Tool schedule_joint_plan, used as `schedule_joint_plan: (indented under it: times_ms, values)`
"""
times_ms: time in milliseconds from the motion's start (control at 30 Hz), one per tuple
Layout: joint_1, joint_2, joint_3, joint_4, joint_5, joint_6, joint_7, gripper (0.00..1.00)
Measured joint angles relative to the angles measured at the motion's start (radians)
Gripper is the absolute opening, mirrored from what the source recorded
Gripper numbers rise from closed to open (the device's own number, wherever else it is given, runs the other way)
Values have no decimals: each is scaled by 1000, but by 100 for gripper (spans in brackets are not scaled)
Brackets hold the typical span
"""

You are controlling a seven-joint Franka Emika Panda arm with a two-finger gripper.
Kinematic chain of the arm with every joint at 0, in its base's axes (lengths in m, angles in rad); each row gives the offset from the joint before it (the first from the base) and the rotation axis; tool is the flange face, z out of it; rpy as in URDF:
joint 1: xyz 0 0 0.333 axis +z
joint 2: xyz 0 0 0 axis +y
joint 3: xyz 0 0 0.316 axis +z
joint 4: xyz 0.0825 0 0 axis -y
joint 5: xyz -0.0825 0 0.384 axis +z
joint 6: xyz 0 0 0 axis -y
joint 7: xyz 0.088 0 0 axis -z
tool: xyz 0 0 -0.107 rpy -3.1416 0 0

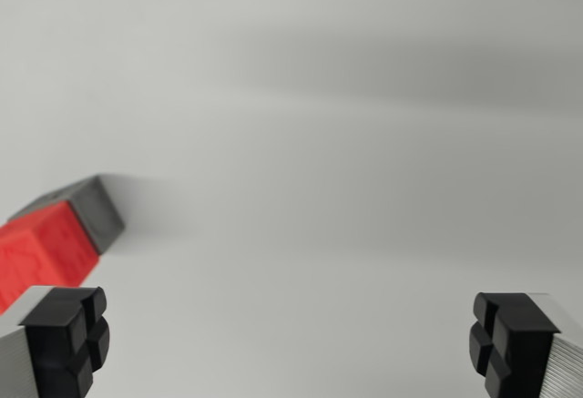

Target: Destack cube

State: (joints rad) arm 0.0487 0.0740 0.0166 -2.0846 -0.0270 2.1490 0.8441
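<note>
A red cube (41, 257) shows at the wrist view's left edge, with a grey cube (91, 207) right against its far side; the two look stacked, seen at a steep angle. My gripper (290, 334) is open, its two black-padded fingers (68, 330) spread wide at the bottom corners. Nothing lies between them. The left finger sits just below the red cube in the picture and hides its lower corner. Whether it touches the cube I cannot tell.
A plain light grey surface (346, 188) fills the rest of the view, with a soft dark shadow band (392, 75) across the upper right.
</note>
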Motion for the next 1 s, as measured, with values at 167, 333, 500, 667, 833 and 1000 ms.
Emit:
schedule_joint_plan:
  times_ms: [167,333,500,667,833,1000]
  values:
    - [11,-4,9,-31,0,28,-4,100]
    - [21,-6,18,-60,0,54,-7,100]
    - [33,-7,27,-89,0,82,-11,100]
    - [45,-7,37,-118,0,111,-15,100]
    - [60,-7,49,-151,0,146,-19,100]
    - [74,-4,61,-178,1,177,-21,100]
